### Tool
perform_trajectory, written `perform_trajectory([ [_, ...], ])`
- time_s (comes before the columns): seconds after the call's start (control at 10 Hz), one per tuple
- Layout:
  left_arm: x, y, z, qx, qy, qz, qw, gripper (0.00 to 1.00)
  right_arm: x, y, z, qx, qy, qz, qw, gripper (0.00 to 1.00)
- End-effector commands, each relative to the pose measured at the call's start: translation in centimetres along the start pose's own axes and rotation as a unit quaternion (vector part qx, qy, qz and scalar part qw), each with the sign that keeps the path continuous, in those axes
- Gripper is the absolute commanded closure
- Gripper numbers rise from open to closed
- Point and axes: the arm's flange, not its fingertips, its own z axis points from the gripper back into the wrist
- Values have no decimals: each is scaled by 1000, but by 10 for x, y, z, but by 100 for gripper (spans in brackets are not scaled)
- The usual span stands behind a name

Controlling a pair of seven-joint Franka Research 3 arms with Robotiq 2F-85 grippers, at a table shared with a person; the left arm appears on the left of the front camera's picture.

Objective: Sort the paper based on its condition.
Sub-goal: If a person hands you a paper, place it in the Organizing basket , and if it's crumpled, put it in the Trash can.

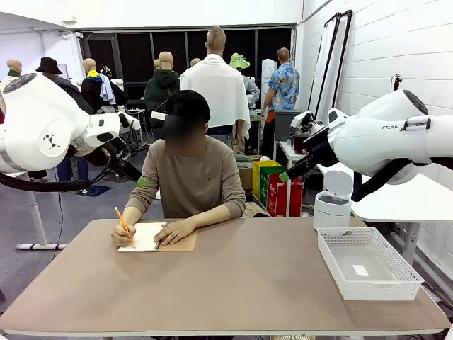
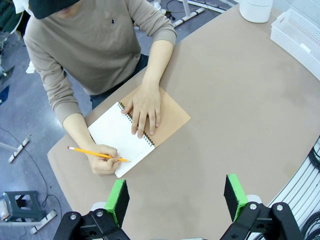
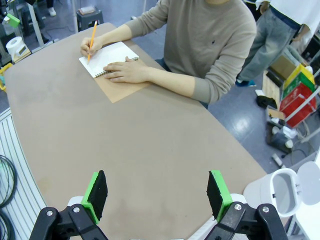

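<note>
Paper (image 2: 112,132): white page, top leaf of the open spiral notebook (image 2: 172,117); flat on the counter (image 1: 248,283) near its far edge, in front of the person; bound along the wire, not yet loose.
On top of it: writing hand (image 2: 102,162) with a pencil (image 2: 95,153) at one corner; other hand (image 2: 146,107) flat across the spiral.
Handling (judged): very light, thin and limp; quick to crease or tear; apt to slide on the smooth counter; too flat to pinch from straight above.
Hold (judged): at a free edge or corner, ideally once lifted or handed over; pads on both faces, gentle pinch.
Left claw (image 2: 175,190): jaws wide apart, empty, above bare counter near the notebook.
Right claw (image 3: 156,185): jaws wide apart, empty, above bare counter, well apart from the notebook.
Receptacles: white basket (image 1: 375,289) at the robot's right end of the counter; white bin (image 1: 331,209), lid up, just behind it.
</note>
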Motion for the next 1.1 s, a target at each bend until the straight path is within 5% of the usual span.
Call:
perform_trajectory([
  [0.0,1,1,1,-3,-6,-1,1000,0,0,0,-1,0,0,0,1000,0],
  [1.0,1,1,1,-3,-6,-1,1000,0,0,0,-1,0,0,0,1000,0],
])
